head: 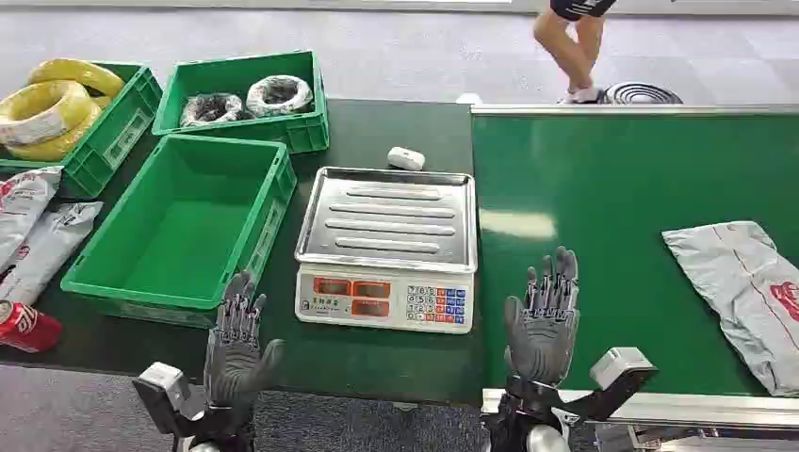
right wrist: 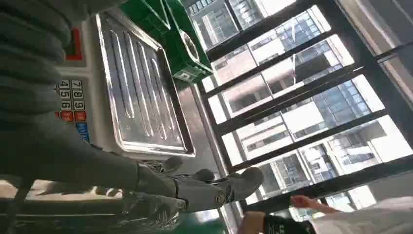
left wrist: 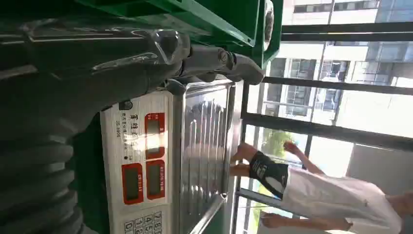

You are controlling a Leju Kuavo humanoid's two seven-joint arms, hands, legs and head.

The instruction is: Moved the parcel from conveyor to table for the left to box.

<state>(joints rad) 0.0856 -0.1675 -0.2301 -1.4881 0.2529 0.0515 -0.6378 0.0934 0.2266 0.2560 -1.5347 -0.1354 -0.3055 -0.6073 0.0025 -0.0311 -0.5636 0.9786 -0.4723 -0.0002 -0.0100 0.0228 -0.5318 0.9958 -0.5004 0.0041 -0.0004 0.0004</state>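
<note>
A grey plastic parcel (head: 744, 297) with red print lies on the green conveyor belt (head: 612, 188) at the right. My right hand (head: 544, 320) is raised over the belt's near left corner, fingers straight and apart, holding nothing, well left of the parcel. My left hand (head: 236, 339) hovers open at the table's front edge, just before the empty green box (head: 184, 226). The right wrist view shows that hand's fingers (right wrist: 204, 187) stretched out; the left wrist view shows my left hand's fingers (left wrist: 214, 61) extended beside the scale.
A weighing scale (head: 388, 247) with a steel tray stands between my hands. Behind are green crates with yellow coils (head: 57, 104) and wrapped rolls (head: 245, 99). Grey parcels (head: 33, 226) and a red can (head: 24, 325) lie far left. A person (head: 575, 38) walks behind the conveyor.
</note>
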